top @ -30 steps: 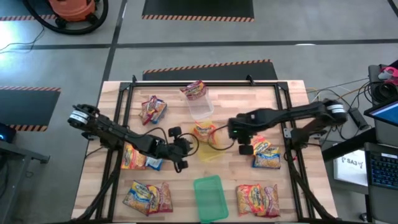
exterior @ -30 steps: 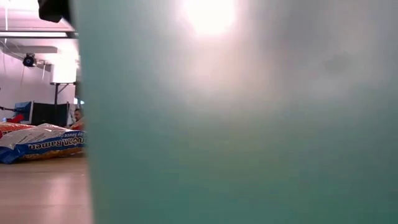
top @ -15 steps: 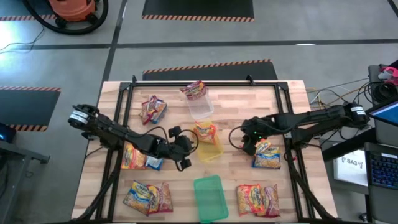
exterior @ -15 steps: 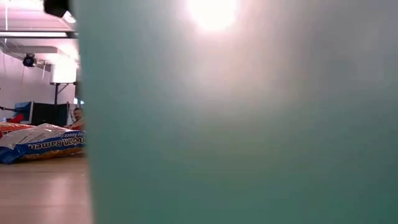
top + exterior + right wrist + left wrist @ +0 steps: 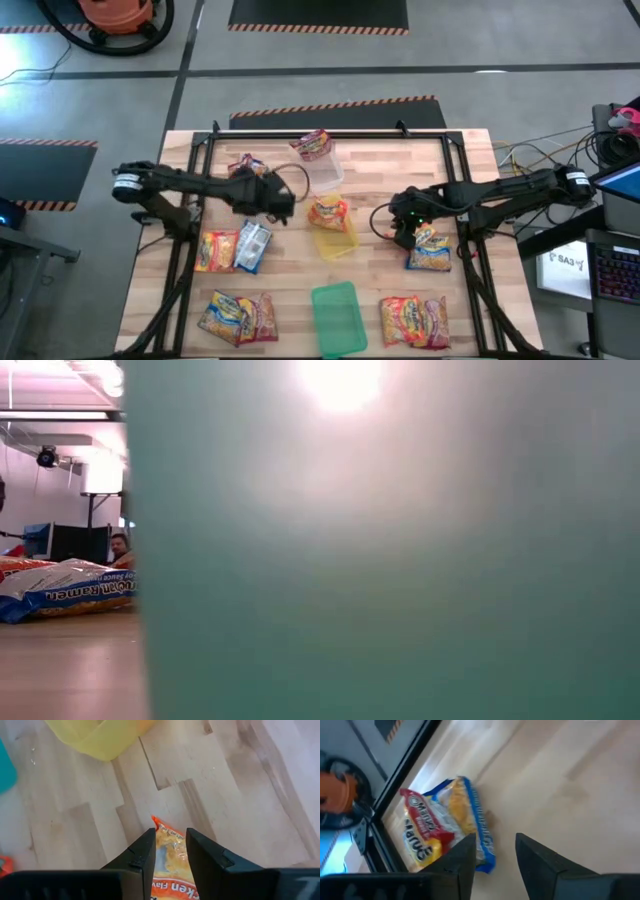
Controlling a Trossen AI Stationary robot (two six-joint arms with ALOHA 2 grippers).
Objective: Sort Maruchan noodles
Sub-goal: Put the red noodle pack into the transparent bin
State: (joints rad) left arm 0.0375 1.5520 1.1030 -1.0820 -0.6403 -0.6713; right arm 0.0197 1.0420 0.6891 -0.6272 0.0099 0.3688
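Low view: translucent green plastic tray stands close to the lens, fills most of the frame, hides the tabletop behind it and both arms. A blue-and-white crinkly ramen packet shows beside it, cut off at the frame edge.

Left wrist view: blurred throughout; print on the red, yellow and blue ramen packet partly legible.

Right wrist view: orange ramen packet largely covered by the right hand's dark fingers; yellow plastic tray cut off at the frame edge.
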